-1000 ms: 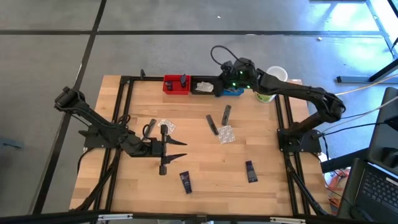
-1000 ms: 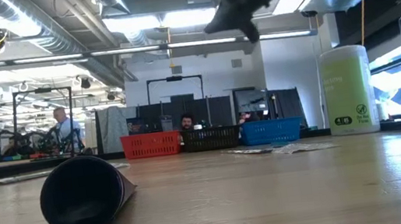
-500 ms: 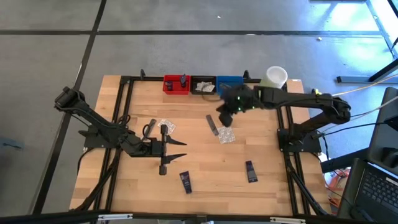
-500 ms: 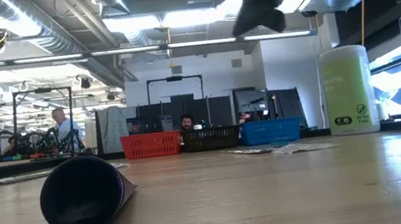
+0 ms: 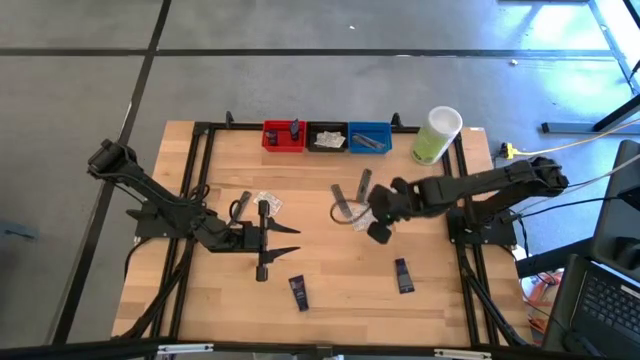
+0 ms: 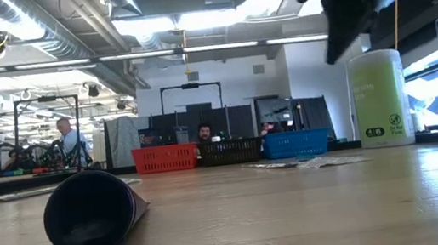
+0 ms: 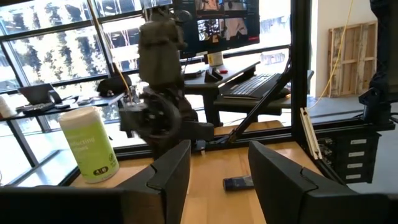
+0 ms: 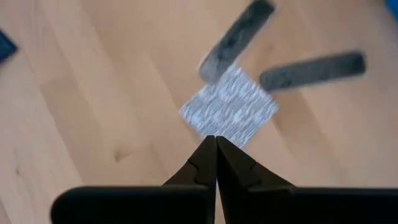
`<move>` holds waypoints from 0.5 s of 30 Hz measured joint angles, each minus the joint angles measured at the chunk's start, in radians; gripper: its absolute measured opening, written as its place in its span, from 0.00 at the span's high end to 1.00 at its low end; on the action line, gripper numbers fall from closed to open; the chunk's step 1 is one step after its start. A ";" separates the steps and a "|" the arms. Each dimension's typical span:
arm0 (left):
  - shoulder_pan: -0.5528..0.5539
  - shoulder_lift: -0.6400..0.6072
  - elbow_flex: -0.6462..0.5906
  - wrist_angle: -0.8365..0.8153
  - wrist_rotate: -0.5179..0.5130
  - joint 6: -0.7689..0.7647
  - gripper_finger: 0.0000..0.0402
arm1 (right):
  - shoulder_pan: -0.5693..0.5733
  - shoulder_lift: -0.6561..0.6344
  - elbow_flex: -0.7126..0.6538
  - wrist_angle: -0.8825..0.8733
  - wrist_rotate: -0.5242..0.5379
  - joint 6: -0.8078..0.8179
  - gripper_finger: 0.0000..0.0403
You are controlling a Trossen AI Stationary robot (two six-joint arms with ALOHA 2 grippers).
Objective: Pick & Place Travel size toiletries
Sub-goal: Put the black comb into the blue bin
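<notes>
The right gripper (image 5: pixel 376 222) was seen above the middle of the table (image 5: pixel 330 290), its fingers (image 8: pixel 214 163) pressed together with nothing between them. Directly beneath it, in the right wrist view, lay a clear crinkly packet (image 8: pixel 229 109), with two slim grey sachets (image 8: pixel 236 38) just past it at about its 12 and 2 o'clock. A descent with closed fingers would be judged likely to push the packet across the wood rather than take it. If they were opened wide over that cluster, a sachet might be caught along with the packet, or nudged under it.

The left gripper (image 5: pixel 283 240) was held at the 9 o'clock side of the table, its jaws parted and empty, beside another crinkly packet (image 5: pixel 266 203). Two navy mini tubes (image 5: pixel 298 292) lay toward 6 o'clock, one of them (image 5: pixel 403 276) near the right arm's reach and liable to be swept if the arm were lowered carelessly.

The red bin (image 5: pixel 283 136), black bin (image 5: pixel 327 138) and blue bin (image 5: pixel 370 138) stood at 12 o'clock, already holding some items. The pale-green container (image 5: pixel 436 137) at 1 o'clock could be struck on a carry toward the blue bin.
</notes>
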 joint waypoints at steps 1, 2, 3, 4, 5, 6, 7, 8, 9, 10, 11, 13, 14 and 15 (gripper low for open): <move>0.000 0.000 0.000 0.000 0.000 0.000 0.60 | 0.022 -0.002 -0.010 0.002 0.005 0.031 0.99; 0.000 0.000 0.000 0.000 0.000 0.000 0.60 | 0.043 -0.004 -0.019 0.006 0.009 0.056 0.99; 0.000 0.000 0.000 0.000 0.000 0.000 0.60 | 0.065 -0.010 -0.029 0.005 0.016 0.078 0.99; 0.000 0.000 0.000 -0.001 0.000 0.000 0.60 | 0.089 -0.014 -0.034 0.001 0.027 0.103 0.99; 0.000 0.000 0.000 -0.003 0.000 0.000 0.60 | 0.111 -0.015 -0.035 0.004 0.040 0.132 0.99; 0.000 0.000 0.000 -0.003 0.000 0.000 0.60 | 0.135 -0.016 -0.037 0.007 0.053 0.158 0.98; 0.000 0.000 0.000 -0.003 0.000 0.000 0.60 | 0.159 -0.019 -0.040 0.001 0.062 0.181 0.98; 0.000 0.000 0.000 -0.003 0.000 0.000 0.60 | 0.183 -0.021 -0.041 -0.004 0.075 0.204 0.97; 0.000 0.000 0.000 -0.004 0.000 0.000 0.60 | 0.206 -0.022 -0.041 0.002 0.086 0.226 0.97; 0.000 0.000 0.000 -0.005 0.000 0.000 0.60 | 0.228 -0.022 -0.040 0.002 0.095 0.245 0.97; 0.000 0.000 0.000 -0.004 0.000 0.000 0.60 | 0.250 -0.022 -0.041 -0.006 0.102 0.265 0.98; 0.000 0.000 0.000 -0.005 0.000 0.000 0.61 | 0.296 -0.022 -0.041 -0.006 0.118 0.315 0.99; 0.000 0.000 0.000 -0.007 0.000 0.000 0.61 | 0.318 -0.022 -0.041 -0.006 0.124 0.340 0.99; 0.000 0.000 0.000 -0.006 0.000 0.000 0.61 | 0.341 -0.022 -0.041 -0.006 0.131 0.366 0.99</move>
